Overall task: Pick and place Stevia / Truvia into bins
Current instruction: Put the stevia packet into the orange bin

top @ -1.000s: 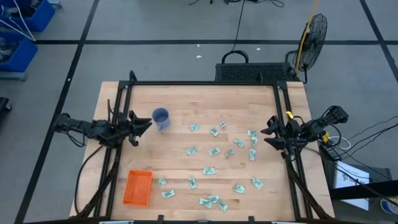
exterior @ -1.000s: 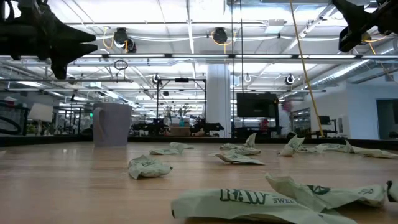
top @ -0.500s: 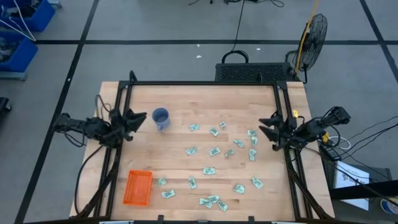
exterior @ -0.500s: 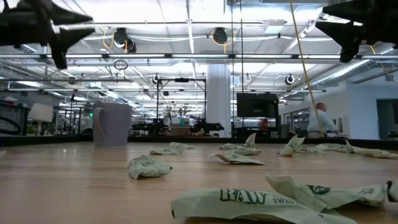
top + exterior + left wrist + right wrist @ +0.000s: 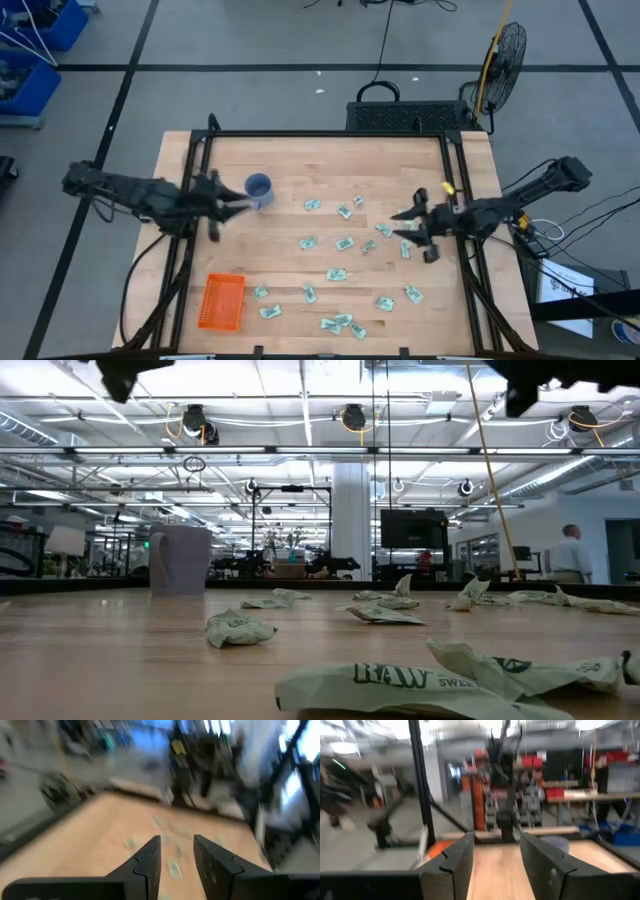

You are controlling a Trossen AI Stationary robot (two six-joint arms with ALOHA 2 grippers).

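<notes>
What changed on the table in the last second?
Both arms reached inward over the table: the left gripper advanced to the blue cup, the right gripper moved over the sachets on the right side. Nothing was grasped; both jaws stand apart and empty. The sachets, cup and orange basket stayed put.

The place was a large industrial lab or workshop hall. A grey concrete floor crossed by dark taped lines surrounded the butcher-block wooden table, which stood inside a black metal frame. A pedestal fan and blue storage bins stood on the floor nearby, and cables trailed beside the table. From table height the room ran deep, with an open ceiling of strip lights, pipes and hanging reels, a dark monitor, and a person walking far off. Shelving with red bins lined one wall.
</notes>
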